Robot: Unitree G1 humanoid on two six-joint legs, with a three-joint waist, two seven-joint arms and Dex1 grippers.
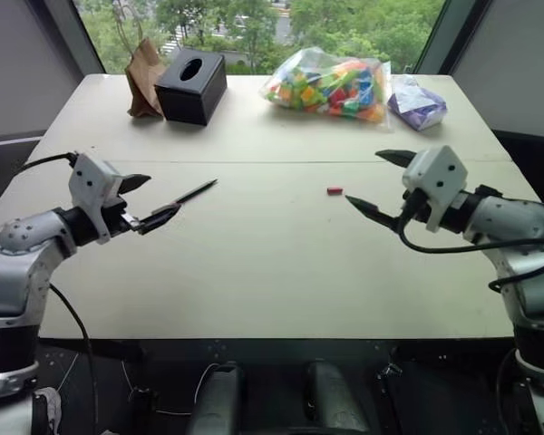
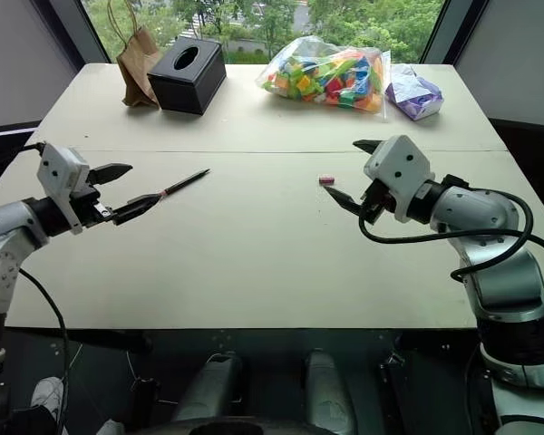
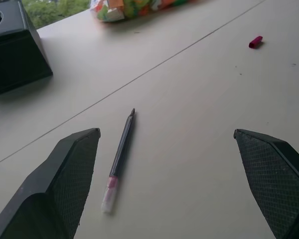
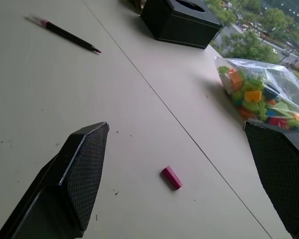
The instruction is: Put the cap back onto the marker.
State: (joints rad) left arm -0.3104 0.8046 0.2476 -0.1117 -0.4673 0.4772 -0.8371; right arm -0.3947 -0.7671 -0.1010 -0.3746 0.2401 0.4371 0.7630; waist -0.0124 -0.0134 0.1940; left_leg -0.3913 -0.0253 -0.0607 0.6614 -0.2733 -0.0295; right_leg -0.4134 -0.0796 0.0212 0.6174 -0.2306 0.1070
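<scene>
The marker [image 1: 195,192] is thin and dark and lies flat on the pale table, left of centre. Its pointed tip faces away from my left gripper [image 1: 161,195], and its pinkish end is nearer to that gripper. The left gripper hovers open just short of that end, touching nothing. In the left wrist view the marker [image 3: 120,154] lies between the spread fingers [image 3: 70,174], closer to one of them. The tiny red cap [image 1: 335,190] lies on its side right of centre. My right gripper [image 1: 363,177] stands open just to the right of the cap [image 4: 171,178], empty.
Along the far edge stand a brown paper bag [image 1: 143,80], a black tissue box [image 1: 192,84], a clear bag of colourful bricks [image 1: 331,83] and a purple packet [image 1: 417,101]. A seam [image 1: 272,163] crosses the table [image 1: 254,272] behind the marker and the cap.
</scene>
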